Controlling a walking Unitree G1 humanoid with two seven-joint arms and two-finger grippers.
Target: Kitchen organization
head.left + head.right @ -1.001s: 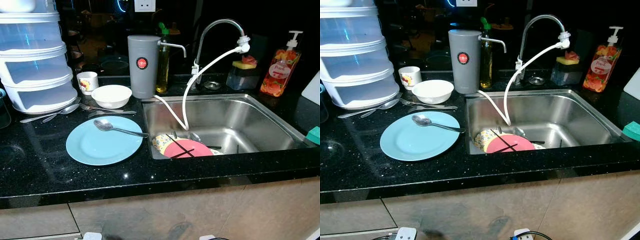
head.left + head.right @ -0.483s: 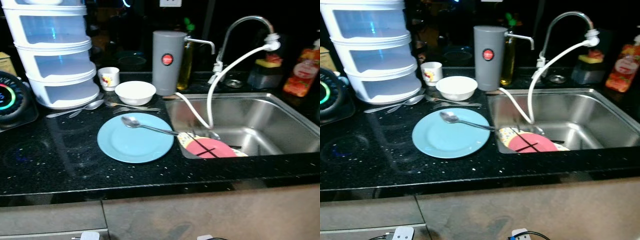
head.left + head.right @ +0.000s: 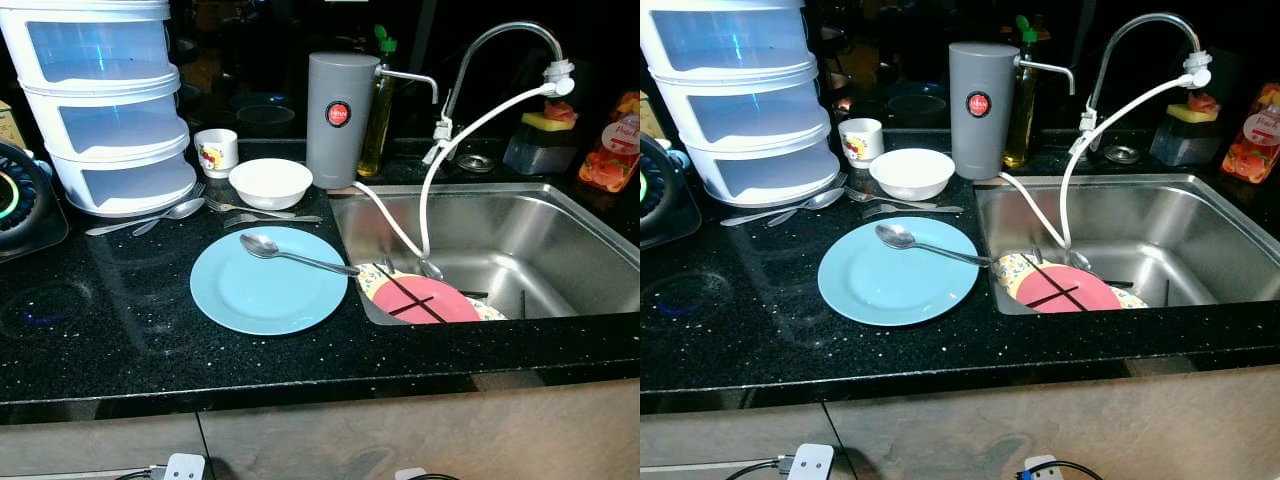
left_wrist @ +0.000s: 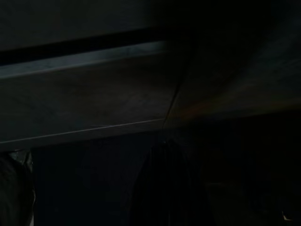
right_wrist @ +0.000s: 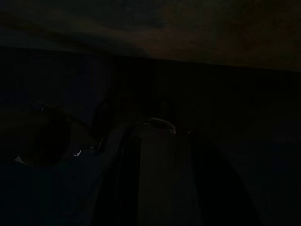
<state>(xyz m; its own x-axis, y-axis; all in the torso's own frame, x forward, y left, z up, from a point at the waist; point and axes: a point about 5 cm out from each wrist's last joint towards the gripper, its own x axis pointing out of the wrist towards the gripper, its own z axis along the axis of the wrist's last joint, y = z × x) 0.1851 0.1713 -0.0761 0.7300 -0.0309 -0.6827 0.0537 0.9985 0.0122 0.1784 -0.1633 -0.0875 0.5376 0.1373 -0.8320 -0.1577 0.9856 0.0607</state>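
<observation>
The black counter (image 3: 100, 330) runs across the scene, with the steel sink (image 3: 560, 240) sunk into its right side. A stack of white drawers (image 3: 105, 110) stands at the back left, probably as storage for the loose cutlery beside it. A blue plate (image 3: 268, 285) lies near the sink's edge with a spoon (image 3: 290, 255) resting across it, likely waiting to be washed or put away. A pink plate (image 3: 425, 300) leans in the sink under the white hose (image 3: 425, 215), half cut off by the counter edge. A white bowl (image 3: 270, 183) and cup (image 3: 216, 152) sit behind. Both wrist views are nearly black, so how either gripper's fingers stand cannot be told.
</observation>
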